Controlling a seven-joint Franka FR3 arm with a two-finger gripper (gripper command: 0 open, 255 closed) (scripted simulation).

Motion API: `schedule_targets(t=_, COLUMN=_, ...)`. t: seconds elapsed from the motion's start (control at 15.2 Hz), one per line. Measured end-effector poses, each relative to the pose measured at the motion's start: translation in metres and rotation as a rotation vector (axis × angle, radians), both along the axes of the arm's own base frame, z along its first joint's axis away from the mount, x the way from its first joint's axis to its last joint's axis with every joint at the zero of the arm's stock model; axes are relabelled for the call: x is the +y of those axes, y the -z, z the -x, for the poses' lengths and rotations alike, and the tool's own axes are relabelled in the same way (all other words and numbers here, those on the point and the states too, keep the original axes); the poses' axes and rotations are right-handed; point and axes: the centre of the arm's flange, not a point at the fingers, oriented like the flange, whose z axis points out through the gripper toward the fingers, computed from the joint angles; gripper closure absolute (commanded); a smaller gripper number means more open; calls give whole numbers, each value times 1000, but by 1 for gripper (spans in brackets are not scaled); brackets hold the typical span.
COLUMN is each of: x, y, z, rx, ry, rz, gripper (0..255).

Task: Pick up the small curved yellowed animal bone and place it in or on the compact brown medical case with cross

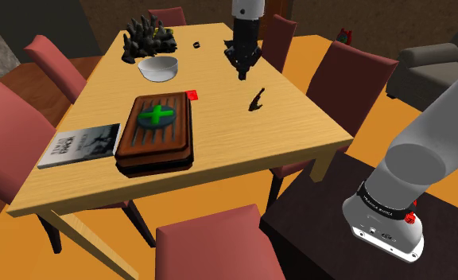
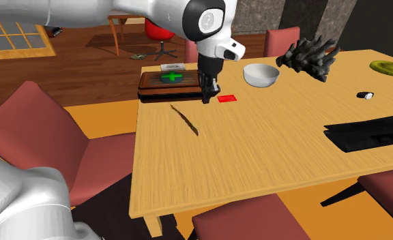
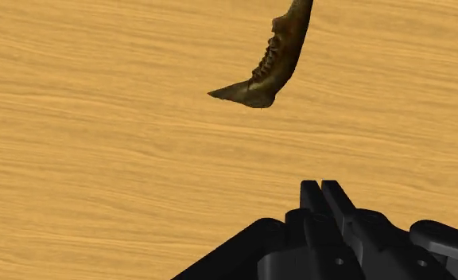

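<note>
Bone (image 1: 257,101), dark and yellow-brown, lies flat on the bare wood of the bench (image 1: 235,155), well apart from the brown case (image 1: 156,134) and toward the shoulder view's right of it. It is thin and curved. In the second exterior view its long axis (image 2: 185,119) runs on a slant, from near the case's end toward the bench's near edge. The wrist view shows one end tapering to a sharp tip (image 3: 265,70), with a toothed ridge along the inner curve.

The tool (image 1: 243,70) hangs above the bench near the bone without touching it. It is clenched on nothing, and its two black fingers (image 3: 312,195) meet.

The case lies flat with its lid closed and a green cross (image 1: 156,116) on top. A book (image 1: 80,145) rests just beside its left side in the shoulder view, and a small red card (image 2: 227,99) sits near one corner. A pale bowl (image 1: 157,68) stands upright beyond the case, beside a spiky black thing (image 1: 148,36).
</note>
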Motion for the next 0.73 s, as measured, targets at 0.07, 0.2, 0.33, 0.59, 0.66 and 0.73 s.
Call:
schedule_targets(t=0.07, x=-1, y=-4, z=0, rx=0, ry=0, rz=0, gripper=255)
schedule_targets(t=0.2, x=-1, y=-4, z=0, rx=0, ry=0, rz=0, gripper=0)
schedule_targets(t=0.33, x=3, y=6, z=8, rx=10, ry=26, rz=10, gripper=0)
schedule_targets(t=0.59, x=18, y=37, z=44, rx=41, ry=109, rz=42, gripper=0)
schedule_targets(t=0.66, x=21, y=46, z=53, rx=49, ry=131, rz=51, gripper=0)
schedule_targets(t=0.73, x=24, y=52, z=58, rx=57, ry=153, rz=60, gripper=0)
